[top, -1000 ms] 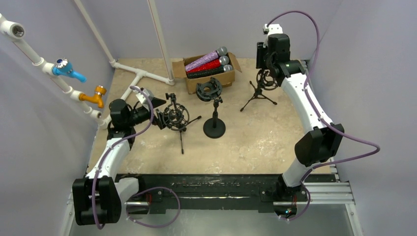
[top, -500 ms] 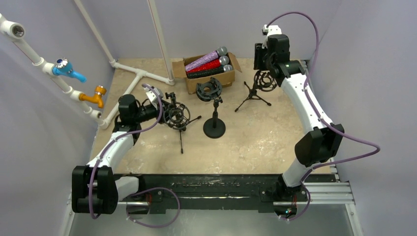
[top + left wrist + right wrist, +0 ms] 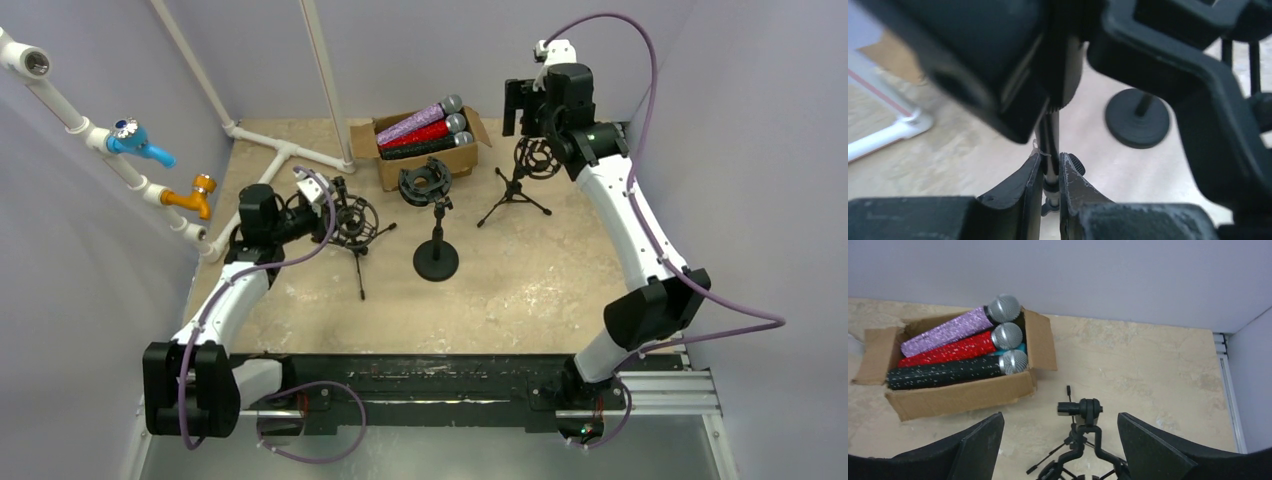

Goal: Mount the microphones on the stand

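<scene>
Landmark: round-base stand point(image 3: 436, 262), mid-table, ring mount on top. Far left of it, along the wall: white pipes point(image 3: 280, 155) carrying a blue valve point(image 3: 135, 140) and an orange valve point(image 3: 195, 192). Just left of it: left tripod stand point(image 3: 355, 225), one leg reaching toward the landmark. Behind it: cardboard box point(image 3: 440, 160), flaps open, with three microphones lying side by side, heads to the right: purple microphone point(image 3: 948, 330), red microphone point(image 3: 948, 351), black microphone point(image 3: 943, 372). None is on a stand. Right of the landmark and further back: right tripod stand point(image 3: 515, 190), upright, near the box's right flap. Surface: mottled beige table point(image 3: 540, 290). Plain lilac-grey walls point(image 3: 430, 50) close in the back and both sides. My left pincer point(image 3: 1050, 170), left of the landmark: fingers almost together, pinching the thin pole of the left tripod stand. That stand's mount blocks much of my wrist view. My right pincer point(image 3: 1059, 416), above the right tripod stand: fingers spread wide, holding nothing, touching nothing. The stand's top knob sits below the gap.
</scene>
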